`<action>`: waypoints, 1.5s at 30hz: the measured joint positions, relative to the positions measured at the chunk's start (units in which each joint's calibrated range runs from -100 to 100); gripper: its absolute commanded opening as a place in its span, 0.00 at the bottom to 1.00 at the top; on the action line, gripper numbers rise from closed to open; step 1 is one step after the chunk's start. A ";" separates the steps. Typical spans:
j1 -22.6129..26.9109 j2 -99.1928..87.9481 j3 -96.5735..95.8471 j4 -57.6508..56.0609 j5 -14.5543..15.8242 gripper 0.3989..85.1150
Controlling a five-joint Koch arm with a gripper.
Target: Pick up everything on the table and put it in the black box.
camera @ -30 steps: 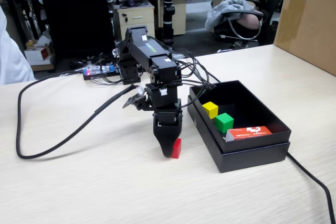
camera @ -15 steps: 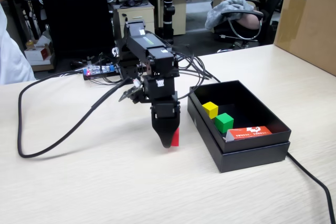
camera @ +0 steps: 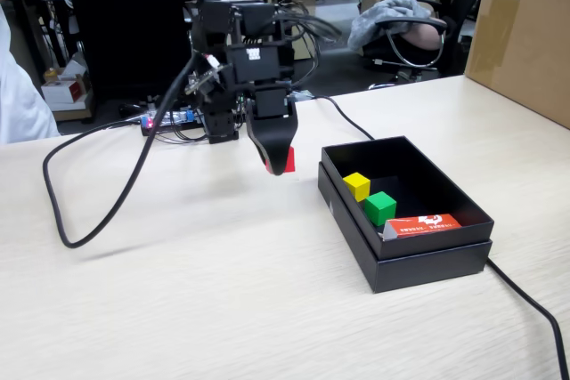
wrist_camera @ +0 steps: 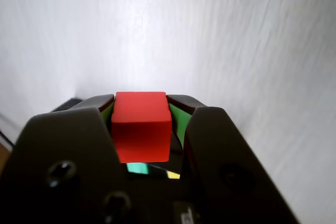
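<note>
Fingers (wrist_camera: 142,129): clamped on the red cube (wrist_camera: 140,125), held clear above the desk (camera: 223,291), left of the black box (camera: 427,260), apparently for carrying over its rim. Box holds the yellow cube (camera: 357,186), the green cube (camera: 380,207), and a red-and-white packet (camera: 420,225) nearer.

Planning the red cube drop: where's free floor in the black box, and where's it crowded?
Free: the far half of the black box, behind the yellow cube. Crowded: the near end, where the green cube sits by the red-and-white packet. The end effector holds the red cube above the table.
</note>
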 measured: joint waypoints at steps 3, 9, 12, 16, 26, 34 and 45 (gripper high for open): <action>0.20 -3.88 -2.01 0.00 -0.83 0.02; 1.32 -15.15 -10.86 0.08 -3.13 0.03; 2.78 -18.51 -11.50 0.08 -3.47 0.03; 4.79 -18.64 -11.50 0.08 -3.47 0.03; 13.48 4.66 12.41 0.00 -0.49 0.03; 13.77 24.98 23.09 0.00 0.29 0.03; 15.24 46.73 32.22 0.00 2.15 0.03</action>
